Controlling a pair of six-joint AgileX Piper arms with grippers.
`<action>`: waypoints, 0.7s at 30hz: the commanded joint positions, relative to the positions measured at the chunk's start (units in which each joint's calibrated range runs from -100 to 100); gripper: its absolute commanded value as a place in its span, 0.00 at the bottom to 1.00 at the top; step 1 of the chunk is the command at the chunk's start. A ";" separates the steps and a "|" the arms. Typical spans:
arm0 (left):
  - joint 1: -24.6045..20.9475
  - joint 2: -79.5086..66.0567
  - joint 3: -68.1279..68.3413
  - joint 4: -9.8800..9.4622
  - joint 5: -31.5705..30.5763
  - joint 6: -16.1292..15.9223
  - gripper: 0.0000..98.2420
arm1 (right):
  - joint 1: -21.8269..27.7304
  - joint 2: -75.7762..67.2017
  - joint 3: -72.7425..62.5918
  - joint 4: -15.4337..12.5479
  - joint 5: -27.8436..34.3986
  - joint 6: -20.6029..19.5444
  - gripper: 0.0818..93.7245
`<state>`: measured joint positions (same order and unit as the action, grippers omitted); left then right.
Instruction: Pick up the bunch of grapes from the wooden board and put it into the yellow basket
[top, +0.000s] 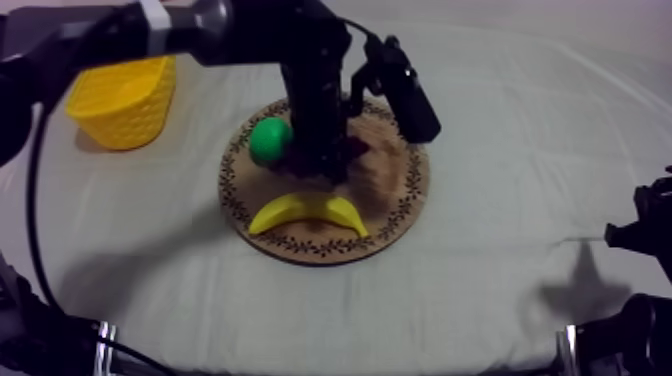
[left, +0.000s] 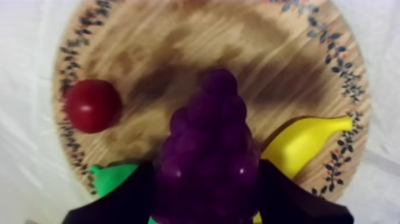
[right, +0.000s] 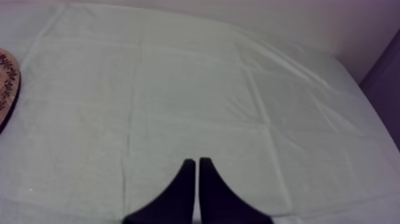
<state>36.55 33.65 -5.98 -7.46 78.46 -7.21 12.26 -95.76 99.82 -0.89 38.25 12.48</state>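
The left end effector (left: 205, 179) is clamped around the bunch of grapes (left: 208, 137) over the wooden board (top: 395, 215) (pear (top: 269, 140) left, banana (top: 305, 212) near). The yellow basket (top: 125, 100) sits far left. The right end effector (right: 197, 164) rests pressed together, empty, near right.

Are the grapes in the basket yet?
Not yet. Done: the left tool is shut round the bunch of grapes. In hand: they are over the wooden board. Left: carry them to the yellow basket and let go.
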 joint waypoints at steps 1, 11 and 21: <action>-0.15 -2.91 0.13 0.14 0.49 -0.15 0.30 | -0.01 0.01 -0.05 -0.01 -0.02 -0.01 0.00; -0.48 -12.13 -1.24 0.25 4.27 0.24 0.30 | -0.01 0.01 -0.05 -0.01 -0.02 -0.01 0.00; -2.69 -15.19 -1.42 0.72 4.85 1.10 0.30 | -0.01 0.01 -0.05 -0.01 -0.02 -0.01 0.00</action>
<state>34.38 18.53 -7.33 -6.83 83.33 -6.19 12.26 -95.76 99.82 -0.89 38.25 12.45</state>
